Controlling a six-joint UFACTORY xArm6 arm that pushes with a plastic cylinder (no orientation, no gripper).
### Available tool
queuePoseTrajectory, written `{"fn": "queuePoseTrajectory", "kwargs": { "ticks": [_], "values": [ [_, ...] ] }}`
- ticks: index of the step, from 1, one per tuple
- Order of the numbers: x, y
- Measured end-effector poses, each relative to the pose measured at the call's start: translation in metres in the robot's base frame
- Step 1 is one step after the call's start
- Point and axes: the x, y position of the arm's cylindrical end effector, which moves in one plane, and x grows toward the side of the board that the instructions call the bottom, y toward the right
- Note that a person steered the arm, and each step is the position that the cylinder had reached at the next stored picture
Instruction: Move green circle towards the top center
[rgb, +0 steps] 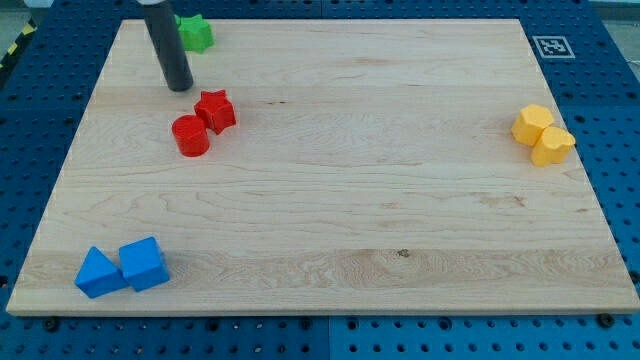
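A green block (198, 33) lies near the board's top left corner. The rod hides its left side, but I can make out its star shape. My tip (180, 88) rests on the board just below the green block, towards the view's bottom left of it. It stands apart from the block and just above and left of the red star (216, 110).
A red circle (190, 136) touches the red star at its lower left. Two yellow blocks (533, 122) (553, 146) sit together at the view's right edge. A blue triangle-like block (97, 273) and a blue cube (144, 264) sit at the bottom left. The wooden board (350, 200) lies on a blue pegboard.
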Motion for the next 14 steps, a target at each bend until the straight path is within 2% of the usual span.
{"fn": "queuePoseTrajectory", "kwargs": {
  "ticks": [1,3,8,11,13,14],
  "values": [
    [-0.032,-0.036],
    [-0.101,-0.067],
    [-0.098,0.007],
    [-0.084,0.011],
    [-0.113,0.006],
    [-0.113,0.031]
  ]
}}
